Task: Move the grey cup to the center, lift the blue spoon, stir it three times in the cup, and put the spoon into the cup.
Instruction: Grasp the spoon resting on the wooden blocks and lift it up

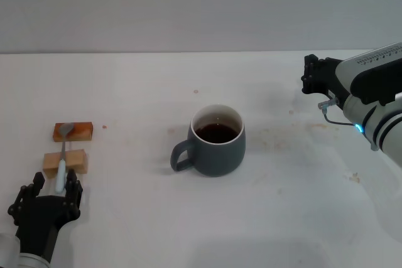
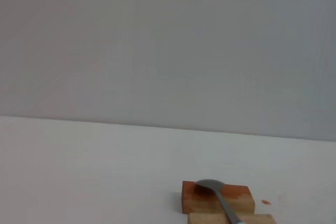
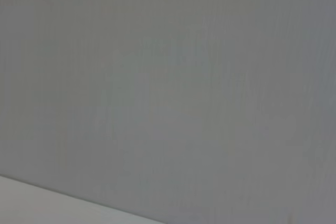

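Spoon vs fingers: we saw the blue spoon (image 1: 63, 166) lying across two wooden blocks (image 1: 65, 162), long axis running away from the robot, handle end reaching in betw. the left gripper (image 1: 58, 187) fingers.
Left fingers: spread either side of the handle; we couldn't tell if touching yet.
Nearer arm: left, by far.
Right gripper (image 1: 309, 75): raised far right, well apart; fingers' state, we couldn't tell.
Cup: the grey cup (image 1: 211, 142) stood mid-counter (image 1: 125, 230), upright, handle toward the spoon side.
Contents: dark liquid, no spoon in it.

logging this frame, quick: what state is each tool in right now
left tool: fingers either side of the blue spoon handle; part open.
right tool: raised at the far right, holding nothing; open or closed cannot be told.
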